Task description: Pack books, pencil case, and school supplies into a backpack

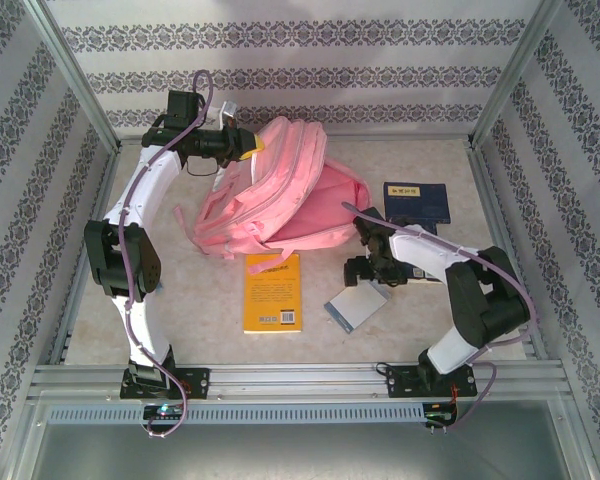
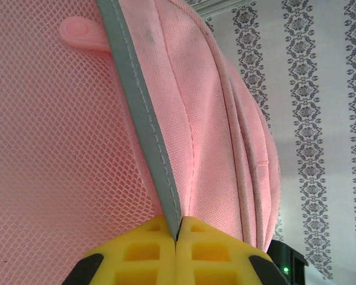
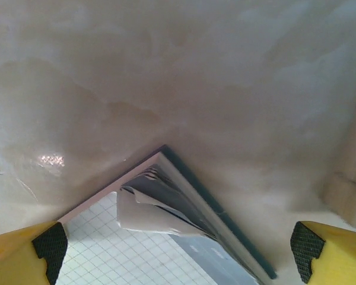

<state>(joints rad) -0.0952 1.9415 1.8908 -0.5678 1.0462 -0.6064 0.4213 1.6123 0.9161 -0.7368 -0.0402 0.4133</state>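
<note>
Two robot arms reach across a pale tabletop (image 1: 180, 320) enclosed by patterned wallpaper. At the upper left of the overhead view, the left gripper (image 1: 245, 143) is clamped tight on the top end of the pink backpack (image 1: 280, 190), which sprawls across the centre of the frame with straps trailing toward the lower left. From the left wrist, the gripper (image 2: 178, 234) shows its yellow fingers (image 2: 142, 255) pressed together on a grey trim strip (image 2: 143, 119) running between pink mesh (image 2: 53, 148) and the woven fabric of the backpack (image 2: 219, 136). Right of centre, the right gripper (image 1: 370, 275) hangs with jaws spread wide and nothing between them, just above a thin grey-blue pad (image 1: 358, 305). Seen from the right wrist, the black-tipped fingertips (image 3: 47, 246) of that gripper (image 3: 178, 255) sit at the bottom corners of the frame on either side of the corner of the pad (image 3: 166, 243), where squared paper shows and loose sheets curl up; whether they touch it cannot be told. A yellow book (image 1: 272, 292) lies flat just below the backpack, and a navy book (image 1: 416, 202) lies at its right.
</note>
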